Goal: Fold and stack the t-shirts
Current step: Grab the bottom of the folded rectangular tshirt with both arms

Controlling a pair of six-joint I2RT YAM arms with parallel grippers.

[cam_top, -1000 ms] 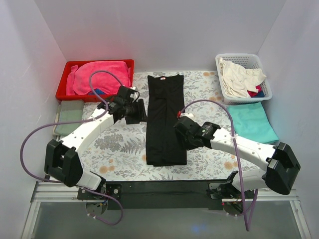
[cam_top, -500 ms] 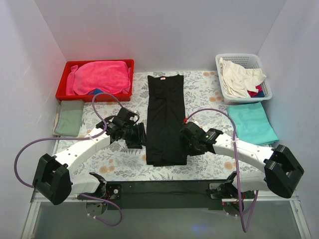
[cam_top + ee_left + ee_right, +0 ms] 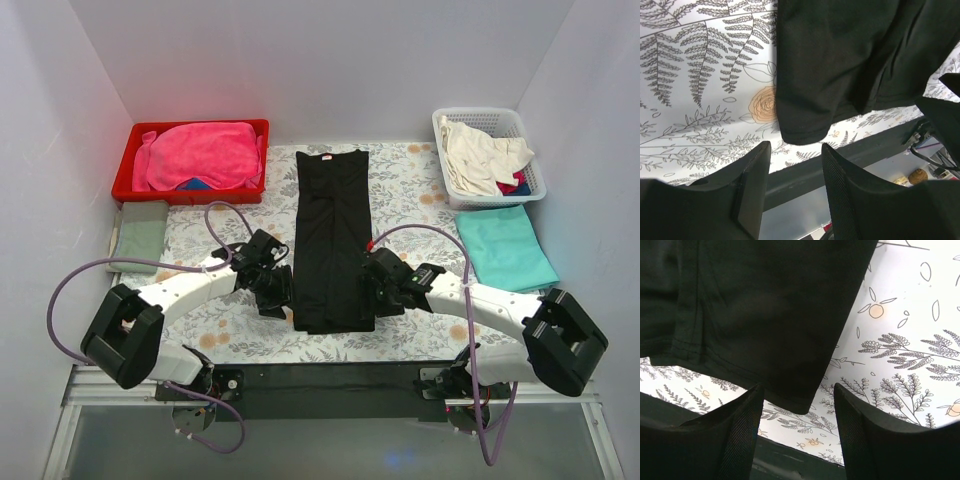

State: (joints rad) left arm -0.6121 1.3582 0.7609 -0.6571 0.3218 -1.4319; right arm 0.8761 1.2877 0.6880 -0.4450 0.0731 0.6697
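Note:
A black t-shirt (image 3: 333, 235) lies folded into a long narrow strip down the middle of the floral table. My left gripper (image 3: 280, 297) is open, low beside its near left corner (image 3: 802, 132). My right gripper (image 3: 380, 297) is open, low beside its near right corner (image 3: 800, 402). Neither touches the cloth. A folded teal t-shirt (image 3: 508, 246) lies flat at the right.
A red bin (image 3: 125, 180) of pink cloth stands at the back left, with a folded grey-green cloth (image 3: 139, 236) in front of it. A white basket (image 3: 536, 165) of cream clothes stands at the back right. The table's dark front edge (image 3: 320, 378) is close by.
Both arms have drawn back toward the near end of the black shirt and dropped lower. The shirt has not moved.

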